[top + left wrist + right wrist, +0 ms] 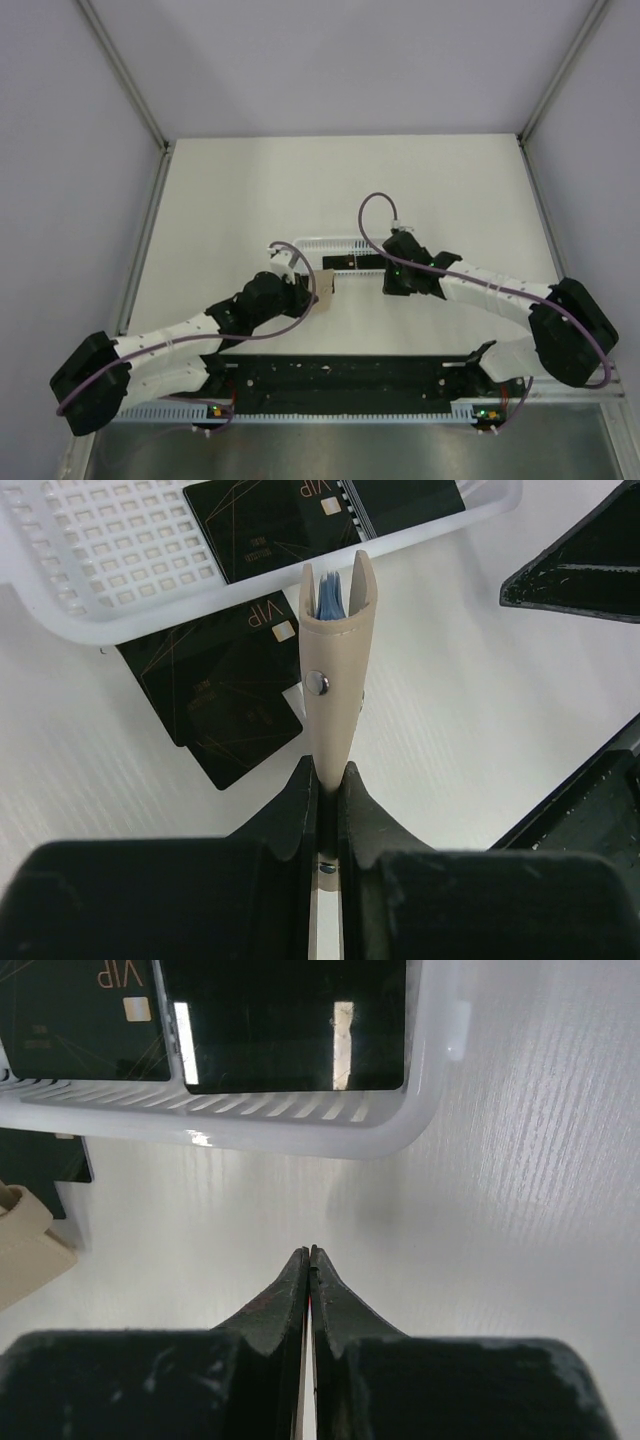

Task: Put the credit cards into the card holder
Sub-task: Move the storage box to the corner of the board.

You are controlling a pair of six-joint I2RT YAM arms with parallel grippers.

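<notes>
Left wrist view crops the basket [90,620], whose rim overlaps credit cards [215,695] ahead-left of the left gripper [328,780], clamped on the edge-on card holder [335,670]; right gripper [309,1255], closed empty, faces the basket.

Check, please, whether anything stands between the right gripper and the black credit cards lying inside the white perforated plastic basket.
Yes: the near wall of the white perforated plastic basket rises between the shut right gripper and the flat black credit cards inside it. Approaching from above would probably clear it.
</notes>
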